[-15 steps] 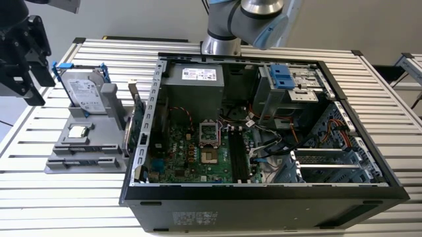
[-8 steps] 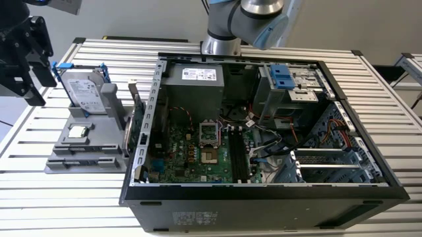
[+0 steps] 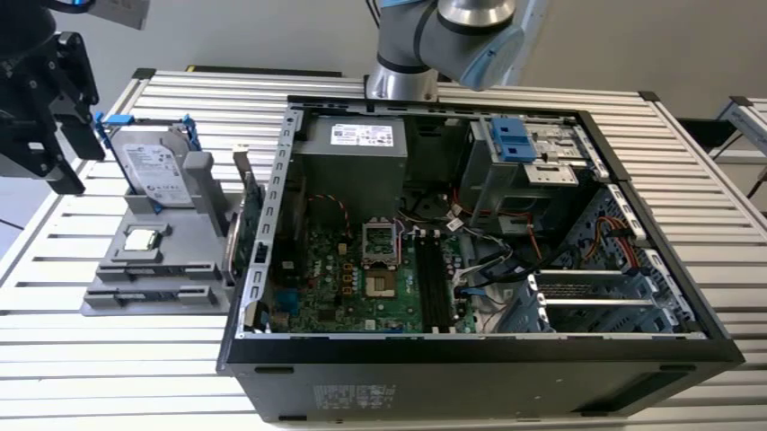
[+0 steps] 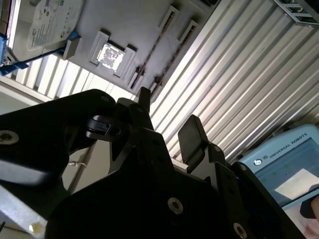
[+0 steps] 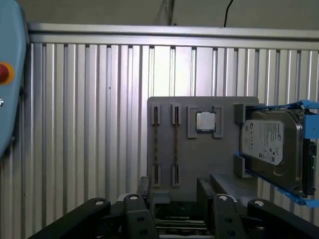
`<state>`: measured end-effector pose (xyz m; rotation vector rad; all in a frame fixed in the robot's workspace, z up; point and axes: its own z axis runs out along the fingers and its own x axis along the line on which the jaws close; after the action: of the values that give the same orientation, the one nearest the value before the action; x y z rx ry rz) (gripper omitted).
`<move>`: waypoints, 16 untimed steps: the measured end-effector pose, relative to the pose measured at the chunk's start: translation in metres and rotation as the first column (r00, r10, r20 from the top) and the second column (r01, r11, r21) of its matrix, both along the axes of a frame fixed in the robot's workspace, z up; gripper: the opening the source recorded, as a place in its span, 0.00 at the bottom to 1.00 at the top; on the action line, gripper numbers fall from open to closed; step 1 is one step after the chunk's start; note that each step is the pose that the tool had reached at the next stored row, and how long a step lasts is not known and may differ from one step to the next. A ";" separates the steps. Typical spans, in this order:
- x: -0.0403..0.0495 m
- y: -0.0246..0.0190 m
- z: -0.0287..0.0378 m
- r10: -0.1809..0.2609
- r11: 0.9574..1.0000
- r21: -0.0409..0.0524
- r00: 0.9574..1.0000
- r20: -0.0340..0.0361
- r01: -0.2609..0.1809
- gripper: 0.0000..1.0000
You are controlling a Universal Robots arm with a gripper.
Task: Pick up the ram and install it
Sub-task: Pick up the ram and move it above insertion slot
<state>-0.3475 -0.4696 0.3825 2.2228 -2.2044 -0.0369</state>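
Two thin sticks stand edge-on in slots of the grey holder tray (image 5: pixel 199 159); I take them for the ram (image 5: pixel 155 144), (image 4: pixel 149 55). From this angle their green faces are hidden. In the exterior view, my black gripper (image 3: pixel 74 162) hangs in the air at the far left, above and beside the tray (image 3: pixel 114 301). Both wrist views show the gripper (image 5: pixel 174 191), (image 4: pixel 167 119) open, with nothing between its fingers and well clear of the sticks. The motherboard's long black memory slots (image 3: pixel 428 278) lie inside the open computer case (image 3: pixel 480 350).
On the tray stand a silver hard drive in a blue frame (image 3: pixel 156 166) and a small square processor (image 3: pixel 142 239). A green expansion card with a metal bracket (image 3: pixel 251 229) stands by the case wall. A blue teach pendant (image 4: pixel 281 169) is held up by a person's hand at the edge of the slatted table. The arm's base (image 3: pixel 401 81) is behind the case.
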 end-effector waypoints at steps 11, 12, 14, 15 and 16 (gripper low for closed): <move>0.0000 0.0000 -0.0065 0.009 1.000 -0.004 1.000 0.008 -0.009 1.00; 0.0000 0.0000 -0.0070 0.011 1.000 -0.004 1.000 0.008 -0.011 1.00; 0.0000 0.0000 -0.0072 0.013 1.000 -0.004 1.000 0.008 -0.013 1.00; 0.0000 0.0000 -0.0072 0.013 1.000 -0.004 1.000 0.008 -0.013 1.00; 0.0000 0.0000 -0.0072 0.013 1.000 -0.004 1.000 0.008 -0.013 1.00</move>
<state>-0.3475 -0.4696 0.3753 2.2389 -2.1922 -0.0231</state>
